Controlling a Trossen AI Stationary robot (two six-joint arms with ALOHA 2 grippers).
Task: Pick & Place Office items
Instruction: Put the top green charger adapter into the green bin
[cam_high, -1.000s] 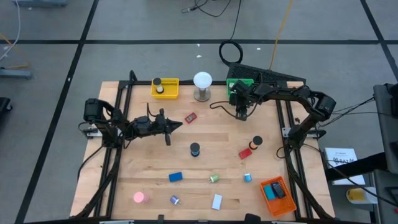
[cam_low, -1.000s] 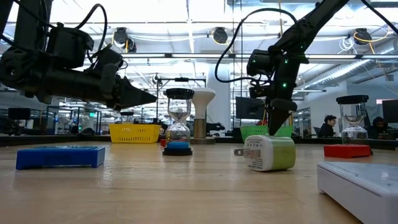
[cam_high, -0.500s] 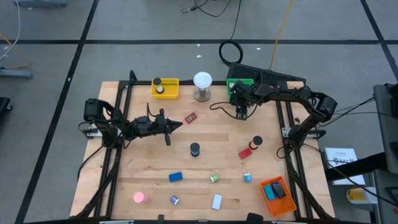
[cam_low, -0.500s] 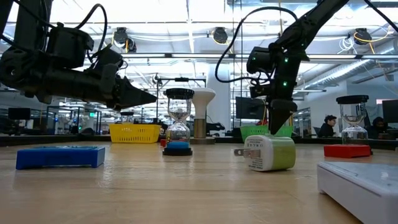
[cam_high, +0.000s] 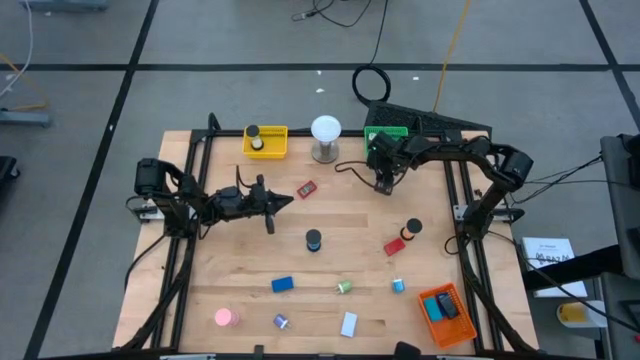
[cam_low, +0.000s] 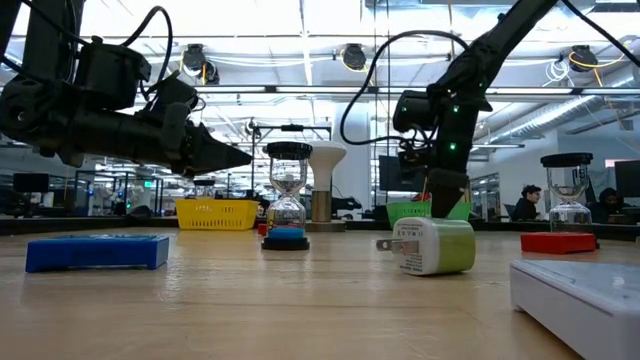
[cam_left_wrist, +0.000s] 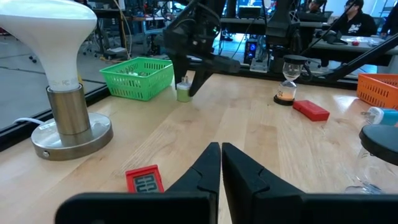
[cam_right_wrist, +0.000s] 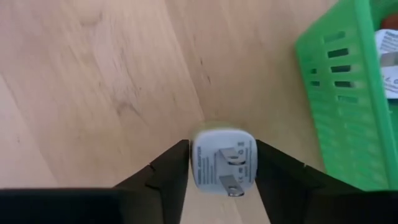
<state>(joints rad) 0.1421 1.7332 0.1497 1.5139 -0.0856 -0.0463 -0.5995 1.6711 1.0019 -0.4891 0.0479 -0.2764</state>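
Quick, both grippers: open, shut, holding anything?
Left gripper: shut, holding nothing.
Right gripper: fingers around the white plug adapter beside the green tray; firm grip cannot be told.

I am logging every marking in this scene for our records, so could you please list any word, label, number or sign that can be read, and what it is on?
No text can be read here.
Red block: a raised pattern on top, not readable as letters.
White card in the green tray: small print, too blurred to read.
White paper beside the table: print too small to read.
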